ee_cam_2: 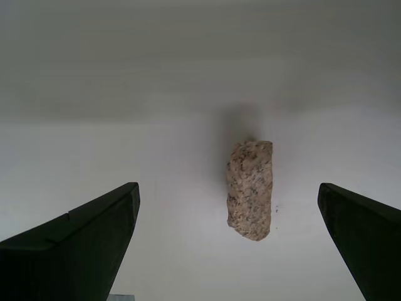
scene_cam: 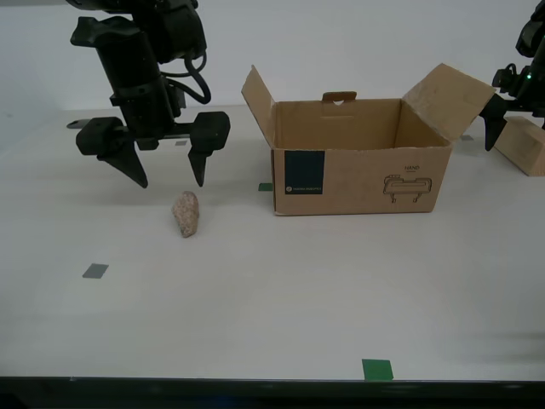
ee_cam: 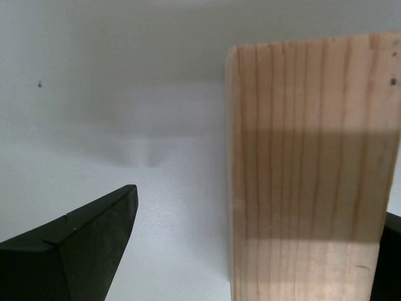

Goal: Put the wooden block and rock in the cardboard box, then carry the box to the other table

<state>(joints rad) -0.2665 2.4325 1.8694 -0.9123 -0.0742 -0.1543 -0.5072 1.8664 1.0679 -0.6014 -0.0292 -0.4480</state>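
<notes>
Speckled, rough oblong rock (ee_cam_2: 250,189) lies under my second pincer (scene_cam: 168,181), spread wide; first pincer (ee_cam: 250,251), open, straddles grainy wooden block (ee_cam: 313,169).

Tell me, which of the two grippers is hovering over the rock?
My second gripper, on the exterior view's left. It hangs open just above the rock, fingers apart. My first gripper, on that view's right past the cardboard box, is at the wooden block instead.

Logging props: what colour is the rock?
Pinkish-beige, dark-speckled rock; clearest in the second wrist view.
</notes>
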